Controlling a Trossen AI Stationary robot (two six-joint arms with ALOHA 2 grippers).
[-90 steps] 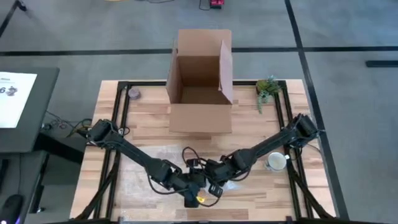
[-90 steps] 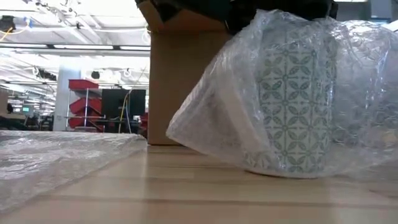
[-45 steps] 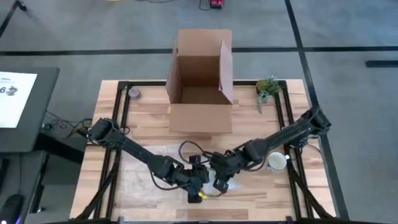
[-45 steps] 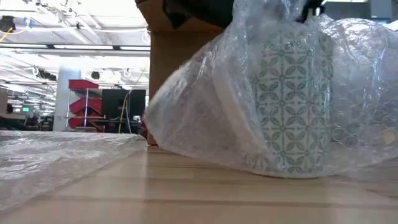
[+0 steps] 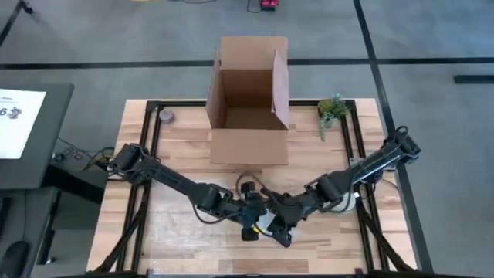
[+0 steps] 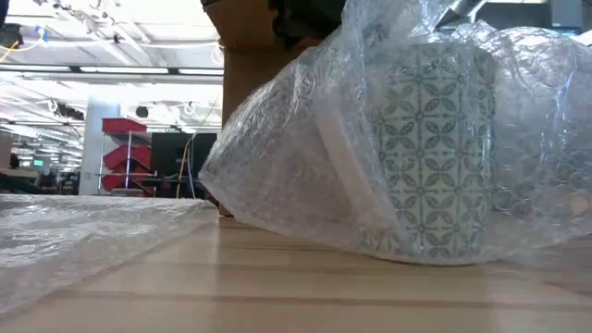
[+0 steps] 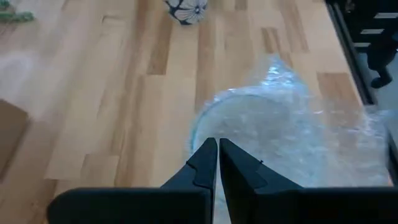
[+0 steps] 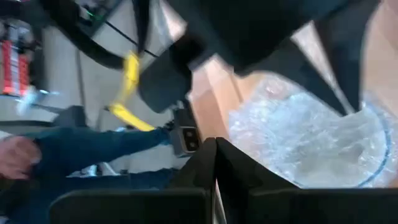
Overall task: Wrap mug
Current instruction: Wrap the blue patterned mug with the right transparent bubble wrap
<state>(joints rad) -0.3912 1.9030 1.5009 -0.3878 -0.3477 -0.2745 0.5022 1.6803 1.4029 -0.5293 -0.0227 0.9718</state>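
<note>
A patterned mug (image 6: pixel 435 157) stands upright on its base on the wooden table, draped in clear bubble wrap (image 6: pixel 296 157). The wrap's skirt trails onto the tabletop around it. Near the table's front middle my left gripper (image 5: pixel 251 224) and right gripper (image 5: pixel 279 229) meet over the mug, both shut on the wrap. In the left wrist view the wrap (image 7: pixel 292 130) covers the mug's round rim just past my shut fingers (image 7: pixel 208 163). My left gripper pinches the bubble wrap over the mug's top (image 7: pixel 208 134) between its two fingers, coming from above. How many layers it has cannot be told. The wrap is drawn up there while the rest hangs down the mug's sides. My right gripper pinches the bubble wrap above the mug's rim (image 8: pixel 249 140) from above; its own fingers hide the exact spot. The wrap runs up to it (image 6: pixel 398 23) and falls over the mug to the table.
An open cardboard box (image 5: pixel 247 100) stands at the far middle, with a small plant (image 5: pixel 332 108) to its right. A second mug (image 5: pixel 345 202) sits by the right arm. More bubble wrap (image 6: pixel 83 240) lies flat on the table's left half.
Both grippers have drawn the wrap up and over the mug's top; its loose flap on one side has spread farther out along the table. My left gripper has moved toward the far edge and the right arm has stretched out. The mug has stayed upright.
</note>
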